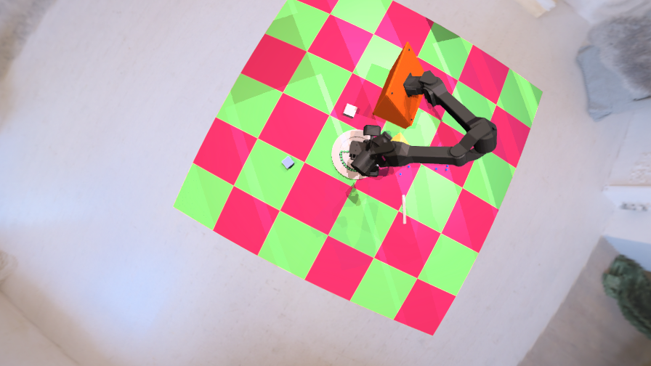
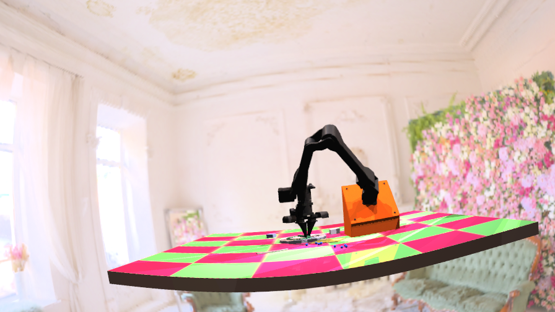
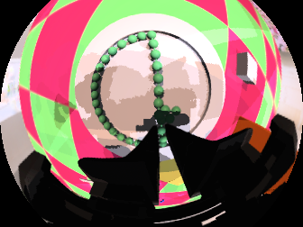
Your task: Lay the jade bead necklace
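top overhead; exterior low, side-on; wrist close, facing board (image 1: 337, 166) (image 2: 286, 241) (image 3: 217, 92).

Checkered table (image 1: 292, 245) (image 2: 217, 270) (pink, green); round board (image 1: 337, 159) (image 2: 294, 238) (image 3: 209, 54), blocks atop

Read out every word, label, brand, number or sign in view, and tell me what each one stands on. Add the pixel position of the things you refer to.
There are none that can be read.
Round bead board (image 1: 337, 164) (image 3: 119, 22): no lettering shows.
Orange wedge-shaped base (image 1: 397, 86) (image 2: 364, 228): only small dark dots, no characters.
White block (image 1: 349, 110) (image 3: 251, 72): no marking shows; too small to rule out fine print.
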`<state>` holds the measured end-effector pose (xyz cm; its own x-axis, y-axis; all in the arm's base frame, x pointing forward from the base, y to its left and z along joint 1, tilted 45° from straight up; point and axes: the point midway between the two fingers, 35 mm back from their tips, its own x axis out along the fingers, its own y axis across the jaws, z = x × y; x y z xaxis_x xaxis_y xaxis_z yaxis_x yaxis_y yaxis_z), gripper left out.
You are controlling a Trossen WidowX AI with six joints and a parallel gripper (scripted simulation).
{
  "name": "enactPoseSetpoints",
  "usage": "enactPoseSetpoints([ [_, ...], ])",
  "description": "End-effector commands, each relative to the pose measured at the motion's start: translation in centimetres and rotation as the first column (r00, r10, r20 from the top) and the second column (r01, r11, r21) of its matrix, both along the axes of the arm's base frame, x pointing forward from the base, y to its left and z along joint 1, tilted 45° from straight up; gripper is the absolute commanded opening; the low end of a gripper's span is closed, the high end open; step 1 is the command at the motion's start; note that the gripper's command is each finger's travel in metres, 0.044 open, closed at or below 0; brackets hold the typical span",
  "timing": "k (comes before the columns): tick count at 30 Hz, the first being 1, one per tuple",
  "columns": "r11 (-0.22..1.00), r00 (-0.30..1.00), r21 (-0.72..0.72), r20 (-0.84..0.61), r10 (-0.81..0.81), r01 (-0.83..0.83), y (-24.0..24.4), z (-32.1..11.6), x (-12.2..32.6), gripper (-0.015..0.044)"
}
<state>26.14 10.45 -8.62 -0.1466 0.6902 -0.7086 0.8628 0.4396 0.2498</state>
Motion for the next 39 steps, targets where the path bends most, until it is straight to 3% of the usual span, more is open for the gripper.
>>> enactPoseSetpoints([
  [1,1.000,1.000,0.000,0.001,0.000,0.000,0.0,0.0,0.0,0.0000],
  [21,1.000,1.000,0.003,-0.007,-0.004,0.004,-0.8,0.8,-0.1,0.0000],
  [39,1.000,1.000,0.003,-0.008,-0.004,0.004,-0.7,1.4,-2.9,0.0000],
])
